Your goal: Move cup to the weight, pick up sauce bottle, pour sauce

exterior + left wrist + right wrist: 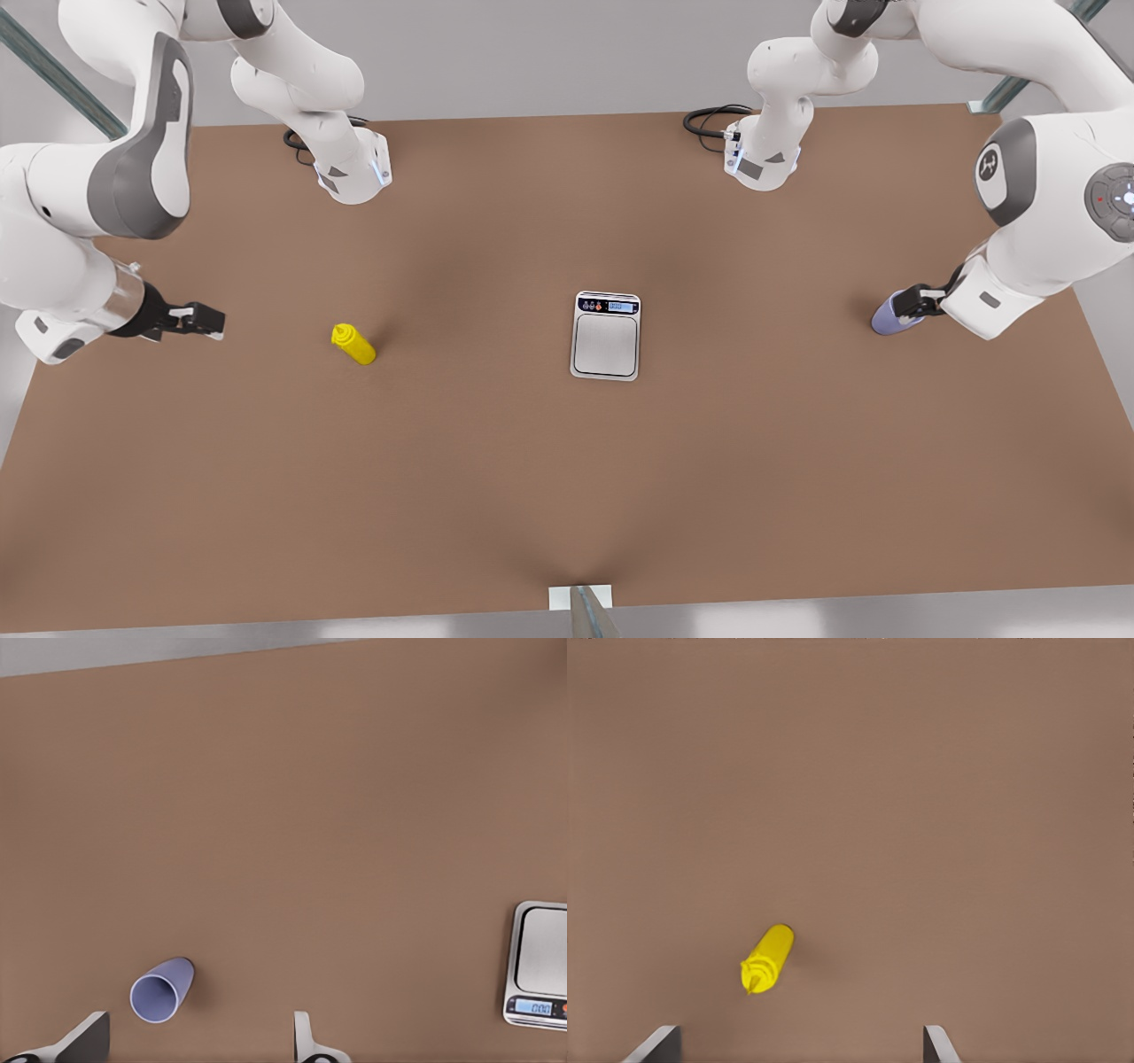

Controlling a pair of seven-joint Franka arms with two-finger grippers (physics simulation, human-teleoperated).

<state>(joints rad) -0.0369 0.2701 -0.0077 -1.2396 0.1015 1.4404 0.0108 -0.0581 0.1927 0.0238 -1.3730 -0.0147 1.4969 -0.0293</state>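
Brown table bears scale; left hand spread by cup, perhaps touching; right hand spread beside sauce bottle.

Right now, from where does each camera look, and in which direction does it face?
Front view: high above the table, looking down; both arms show, with the weight in the middle.
Left wrist view: rides the arm at the front view's right, facing the cup and the weight; the left gripper is open.
Right wrist view: rides the arm at the front view's left, facing the sauce bottle; the right gripper is open.
Shared: the front and left wrist views both show cup and weight.
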